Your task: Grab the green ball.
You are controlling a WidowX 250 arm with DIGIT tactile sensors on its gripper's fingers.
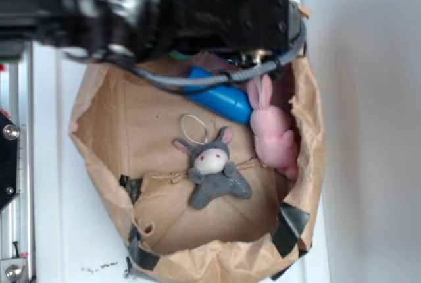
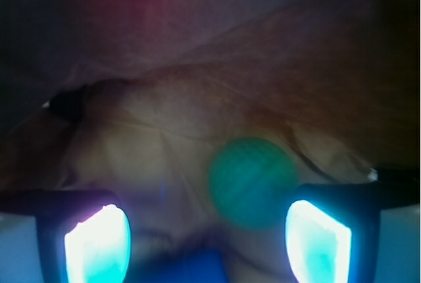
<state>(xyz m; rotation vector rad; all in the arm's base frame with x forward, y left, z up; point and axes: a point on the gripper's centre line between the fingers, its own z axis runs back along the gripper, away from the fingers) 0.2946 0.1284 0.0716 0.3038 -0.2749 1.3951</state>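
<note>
Crowding green ball point(image 2: 252, 181): blue cylinder point(image 1: 220, 101) (pink bunny point(image 1: 274, 131) beside).

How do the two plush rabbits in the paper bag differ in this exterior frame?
The grey plush rabbit with a white face lies in the middle of the brown paper bag's floor, limbs spread, fully in view; the pink plush rabbit lies against the bag's right wall, its lower end in view beside the paper. The grey one has a white loop at its head; no loop shows on the pink one. Both are small, long-eared soft toys.
</note>
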